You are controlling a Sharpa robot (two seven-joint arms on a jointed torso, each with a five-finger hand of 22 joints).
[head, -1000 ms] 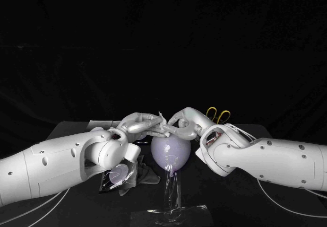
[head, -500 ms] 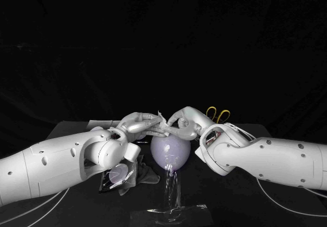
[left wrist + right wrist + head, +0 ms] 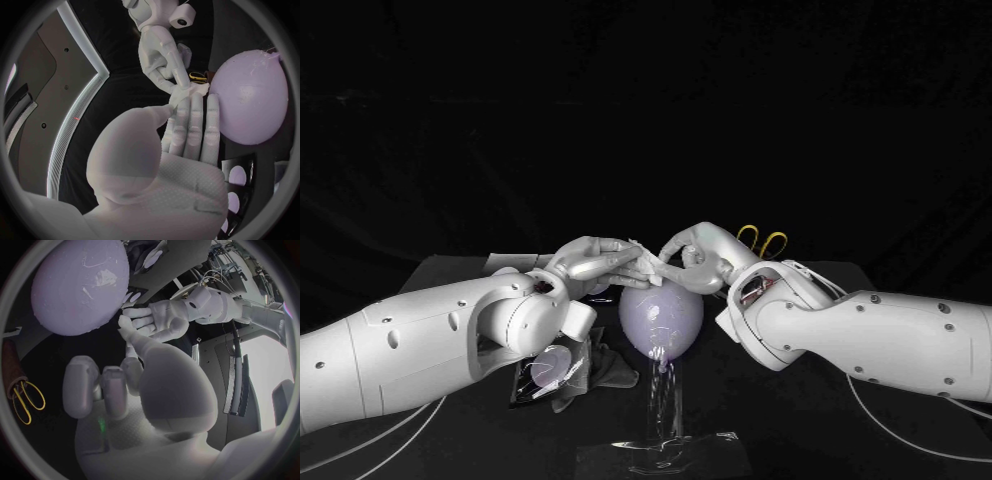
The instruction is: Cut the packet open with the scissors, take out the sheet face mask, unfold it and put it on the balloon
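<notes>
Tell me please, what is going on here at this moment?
The robot's left hand and right hand meet just above the balloon and pinch the small, folded sheet mask between them, apparently to unfold it. The balloon wears no mask yet. The scissors lie beyond the right arm, the packet beside the left arm.

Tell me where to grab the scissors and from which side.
Take the scissors by their yellow handle loops, from above: the loops lie exposed beyond the right arm, while the blades are hidden behind it. The right hand is nearest, but it is pinching the mask now.
</notes>
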